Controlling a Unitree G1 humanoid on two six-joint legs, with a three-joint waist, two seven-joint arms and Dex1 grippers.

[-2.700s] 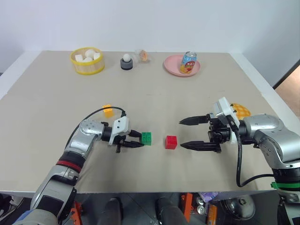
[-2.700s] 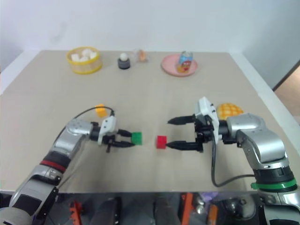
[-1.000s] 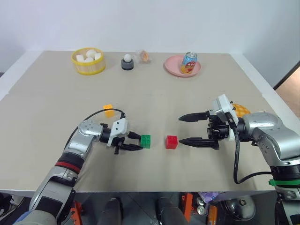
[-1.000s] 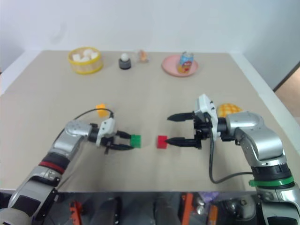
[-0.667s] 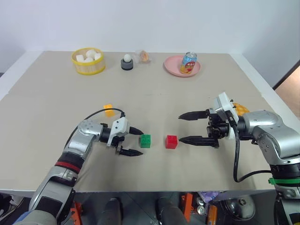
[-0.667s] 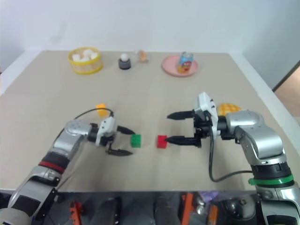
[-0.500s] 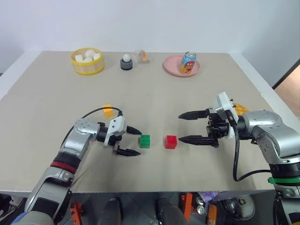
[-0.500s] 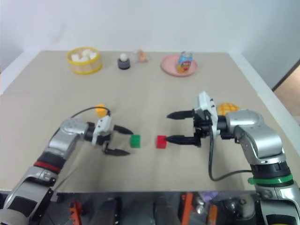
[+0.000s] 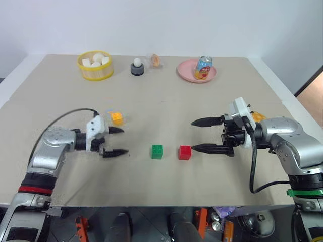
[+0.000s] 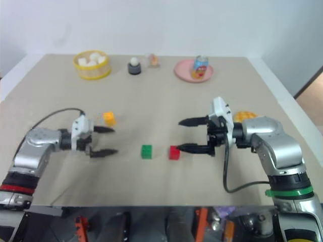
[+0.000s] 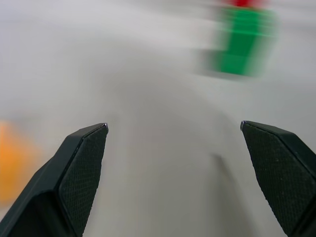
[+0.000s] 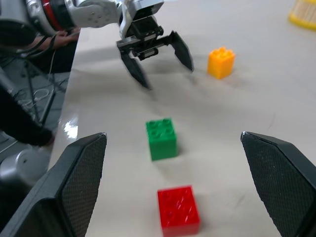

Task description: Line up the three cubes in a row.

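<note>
The green cube and the red cube sit side by side near the table's front middle, a small gap between them. Further left and slightly farther back lies the orange-yellow cube. My left gripper is open and empty, left of the green cube and just in front of the orange-yellow one. Its own wrist view shows the green cube ahead, blurred. My right gripper is open and empty, its lower finger close to the red cube's right side. The right wrist view shows the red cube, the green cube and the orange-yellow cube.
Along the far edge stand a yellow basket of white cubes, a grey holder with a white ball, a small wrapped item and a pink plate with a can. A yellow bun lies behind my right hand.
My left gripper has opened, let go of the green cube and drawn back to the left, toward the orange-yellow cube. The green cube stays beside the red one. The right gripper has kept still.
</note>
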